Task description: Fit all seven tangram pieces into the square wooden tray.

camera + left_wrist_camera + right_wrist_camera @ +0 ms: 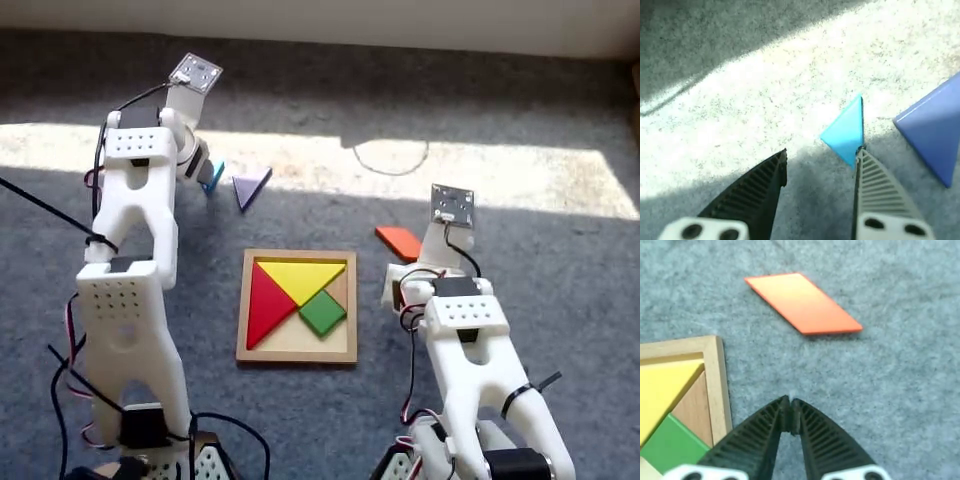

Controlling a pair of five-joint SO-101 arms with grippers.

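Note:
The square wooden tray (297, 355) lies mid-carpet holding a yellow triangle (300, 277), a red triangle (266, 305) and a green square (322, 312). My left gripper (821, 156) is open over the sunlit carpet at the far left, one fingertip (861, 152) touching the corner of a small cyan triangle (846, 132) (213, 177). A purple triangle (932, 125) (249, 186) lies just beside it. My right gripper (790, 404) is shut and empty, right of the tray, short of the orange parallelogram (802, 302) (399, 241).
Grey carpet covers the whole area, with a bright sunlit band across the far side. A thin looped shadow of a wire (390, 158) lies in that band. The tray's corner (715, 385) sits close beside my right gripper.

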